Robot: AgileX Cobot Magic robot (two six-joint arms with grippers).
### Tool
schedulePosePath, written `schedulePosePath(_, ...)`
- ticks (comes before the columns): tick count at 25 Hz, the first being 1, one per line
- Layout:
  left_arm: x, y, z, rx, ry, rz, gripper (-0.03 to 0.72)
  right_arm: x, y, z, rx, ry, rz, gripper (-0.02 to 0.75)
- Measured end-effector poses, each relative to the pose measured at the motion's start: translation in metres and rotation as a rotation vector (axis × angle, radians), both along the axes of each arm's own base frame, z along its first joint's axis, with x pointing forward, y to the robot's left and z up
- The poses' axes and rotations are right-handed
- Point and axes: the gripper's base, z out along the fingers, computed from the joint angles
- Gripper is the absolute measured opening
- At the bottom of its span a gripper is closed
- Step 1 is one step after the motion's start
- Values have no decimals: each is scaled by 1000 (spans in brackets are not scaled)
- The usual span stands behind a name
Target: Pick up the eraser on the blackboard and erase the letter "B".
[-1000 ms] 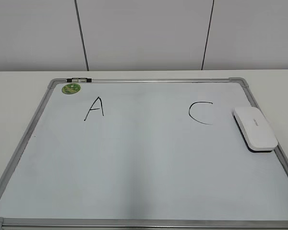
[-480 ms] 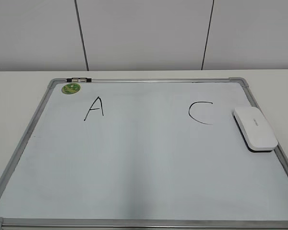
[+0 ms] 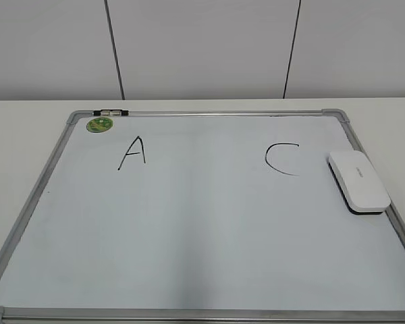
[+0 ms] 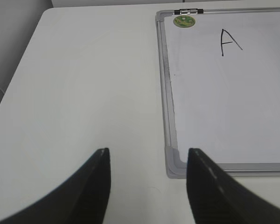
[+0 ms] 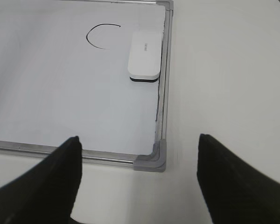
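Note:
The blackboard (image 3: 189, 229) is a silver-framed whiteboard lying flat on the table. The white eraser (image 3: 358, 181) rests on its right edge, next to the "C" (image 3: 281, 159); it also shows in the right wrist view (image 5: 145, 54). An "A" (image 3: 133, 153) stands at the upper left. No letter "B" shows between them; that stretch is bare. My left gripper (image 4: 147, 158) is open and empty over the table by the board's near left corner. My right gripper (image 5: 139, 144) is open and empty above the near right corner (image 5: 151, 160). Neither gripper shows in the exterior view.
A round green sticker (image 3: 99, 124) and a small clip (image 3: 110, 112) sit at the board's far left corner. White table (image 4: 84, 93) surrounds the board on both sides. A pale panelled wall (image 3: 202, 47) stands behind.

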Motion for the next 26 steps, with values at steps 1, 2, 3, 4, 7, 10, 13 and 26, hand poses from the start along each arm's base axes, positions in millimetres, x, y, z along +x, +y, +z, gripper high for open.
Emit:
schedulePosePath(1,0,0,0,0,0,0,377,0,0,0,0,0,0,591)
schedulePosePath(2,0,0,0,0,0,0,376,0,0,0,0,0,0,591)
schedulePosePath(3,0,0,0,0,0,0,376,0,0,0,0,0,0,591)
schedulePosePath(4,0,0,0,0,0,0,375,0,0,0,0,0,0,591)
schedulePosePath(7,0,0,0,0,0,0,375,0,0,0,0,0,0,591)
schedulePosePath(10,0,0,0,0,0,0,375,0,0,0,0,0,0,591)
schedulePosePath(13,0,0,0,0,0,0,375,0,0,0,0,0,0,591)
schedulePosePath(26,0,0,0,0,0,0,375,0,0,0,0,0,0,590)
